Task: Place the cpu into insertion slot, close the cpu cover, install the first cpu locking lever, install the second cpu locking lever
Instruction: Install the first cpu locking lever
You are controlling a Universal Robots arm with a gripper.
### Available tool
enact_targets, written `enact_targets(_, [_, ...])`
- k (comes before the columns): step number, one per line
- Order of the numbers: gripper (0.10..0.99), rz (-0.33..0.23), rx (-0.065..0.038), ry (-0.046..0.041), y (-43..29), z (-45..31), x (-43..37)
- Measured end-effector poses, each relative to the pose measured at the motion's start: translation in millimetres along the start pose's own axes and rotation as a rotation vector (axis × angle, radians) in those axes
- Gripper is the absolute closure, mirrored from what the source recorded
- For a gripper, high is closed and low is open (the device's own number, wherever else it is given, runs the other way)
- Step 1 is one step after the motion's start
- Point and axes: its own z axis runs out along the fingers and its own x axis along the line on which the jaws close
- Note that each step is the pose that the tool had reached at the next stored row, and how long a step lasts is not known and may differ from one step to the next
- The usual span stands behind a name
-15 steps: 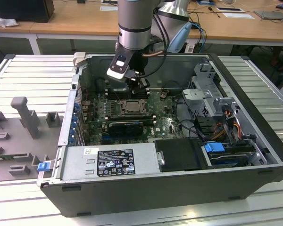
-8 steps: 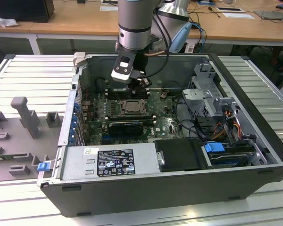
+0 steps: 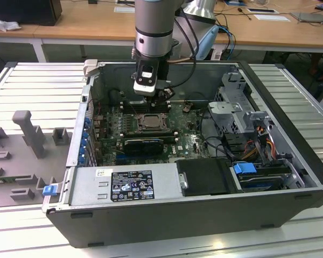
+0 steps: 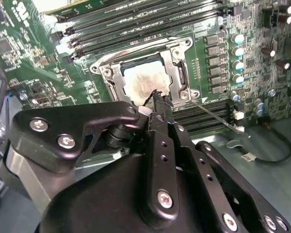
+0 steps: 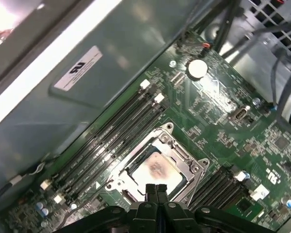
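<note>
The cpu (image 4: 140, 80) lies in the insertion slot (image 4: 108, 69), its silver top stained brown. The cpu cover (image 4: 178, 65) lies flat around it as a metal frame. A thin metal lever (image 4: 216, 115) sticks out from the socket's corner, away from the frame. My gripper (image 4: 157, 94) is shut with nothing in it, its tips just above the socket's edge. The first wrist view shows the cpu (image 5: 153, 167), the cover (image 5: 182, 156) and the shut gripper (image 5: 156, 188) the same way. In the exterior view the gripper (image 3: 164, 97) hangs inside the open computer case, above the socket (image 3: 149, 121).
Long black memory slots (image 4: 136, 24) flank the socket on both sides. A row of capacitors (image 4: 237, 53) stands beside it. A black card (image 3: 142, 144), the power supply (image 3: 124, 185), a drive cage (image 3: 242, 115) and cables (image 3: 258, 145) crowd the case. The case wall (image 5: 63, 73) runs close by.
</note>
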Motion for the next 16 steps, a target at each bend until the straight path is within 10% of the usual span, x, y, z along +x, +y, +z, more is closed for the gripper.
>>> enact_targets(11, [0.980, -0.209, 0.004, 0.0077, 0.2, -3.8, 0.1])
enact_targets(16, [0.980, -0.410, 0.009, 0.0149, 0.2, -3.9, 0.0])
